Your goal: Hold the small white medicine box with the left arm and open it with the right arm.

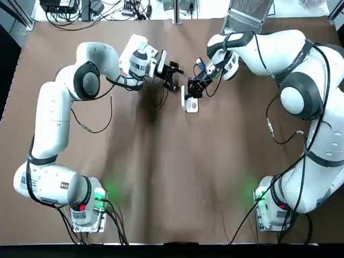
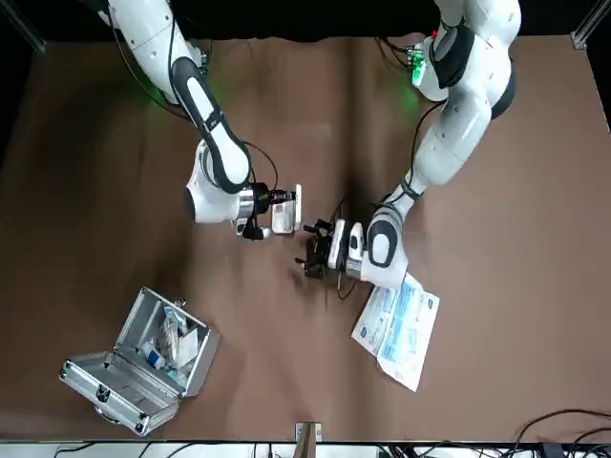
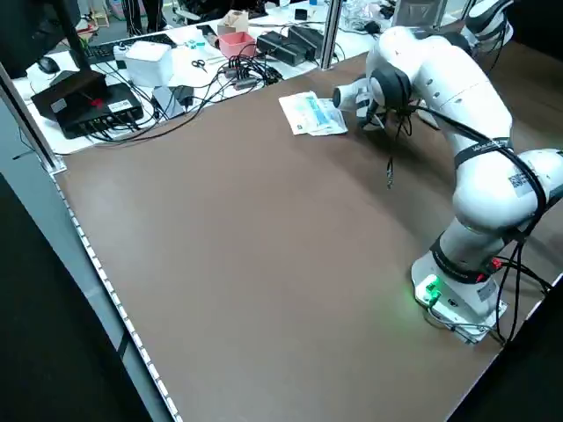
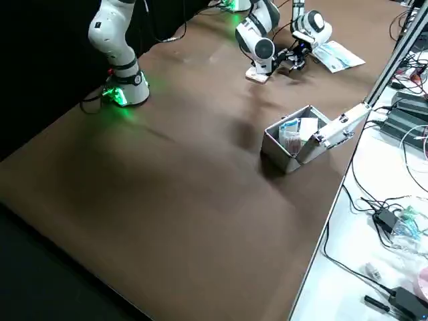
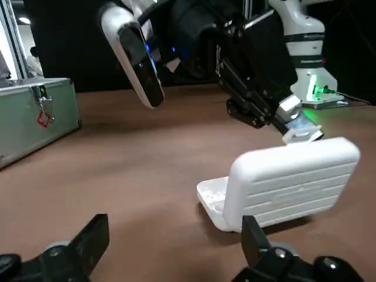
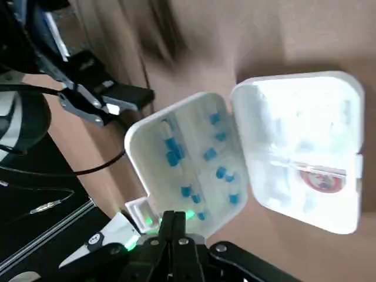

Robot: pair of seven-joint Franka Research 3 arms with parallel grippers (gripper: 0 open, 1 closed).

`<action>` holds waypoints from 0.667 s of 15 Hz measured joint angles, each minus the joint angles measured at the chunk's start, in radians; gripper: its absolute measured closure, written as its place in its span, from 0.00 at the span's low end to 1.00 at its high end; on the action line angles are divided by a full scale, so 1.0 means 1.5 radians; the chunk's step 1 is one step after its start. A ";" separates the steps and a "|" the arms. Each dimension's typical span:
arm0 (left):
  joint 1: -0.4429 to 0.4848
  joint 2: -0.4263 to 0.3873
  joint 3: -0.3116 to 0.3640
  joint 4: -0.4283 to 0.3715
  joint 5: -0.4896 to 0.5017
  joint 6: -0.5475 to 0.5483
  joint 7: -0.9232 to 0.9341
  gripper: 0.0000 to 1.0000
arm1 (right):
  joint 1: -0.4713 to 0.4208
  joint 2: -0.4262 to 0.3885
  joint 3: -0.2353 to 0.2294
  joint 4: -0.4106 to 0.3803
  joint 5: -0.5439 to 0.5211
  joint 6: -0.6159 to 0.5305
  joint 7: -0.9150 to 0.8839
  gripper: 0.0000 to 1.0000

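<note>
Although the left arm is meant to steady it, the white box lies on the brown table with only the right claw touching it. It sits about midway across, out past the bare stretch in front of the arm bases. It is already open. In the left wrist view one ribbed half stands up from the other, which lies flat on the table. The right wrist view looks into both halves, with small blue pieces in the compartments of one and a red-and-white emblem on the other. The opening part therefore looks done, or very nearly.

The right claw is right at the box, its tip at the rim of the raised half. Its fingers are pressed together, and I cannot tell whether they pinch a tab there or only rest against it. A little farther out, to the robot's left, the left claw hovers close beside the box but apart from it. Its fingers are spread wide with nothing between them, so the holding part is not being done. What seems left is folding the raised half fully back, if that is wanted, and taking the right claw away.

Farthest out, near the table's far edge, a printed leaflet lies on the left side. An open metal case lies on the right.
</note>
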 joint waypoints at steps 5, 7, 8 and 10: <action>0.050 -0.047 0.000 -0.027 0.076 -0.018 -0.018 0.00 | 0.019 0.000 0.000 0.004 0.015 0.023 0.001 0.99; 0.080 -0.078 0.000 -0.029 0.147 -0.048 -0.085 0.00 | 0.031 0.004 0.000 0.004 0.020 0.041 0.002 0.99; 0.090 -0.090 0.000 -0.029 0.170 -0.055 -0.109 0.00 | 0.035 0.007 0.000 0.004 0.021 0.050 0.002 0.99; 0.111 -0.119 0.000 -0.029 0.209 -0.070 -0.154 0.00 | 0.043 0.014 0.000 0.006 0.022 0.065 0.002 0.99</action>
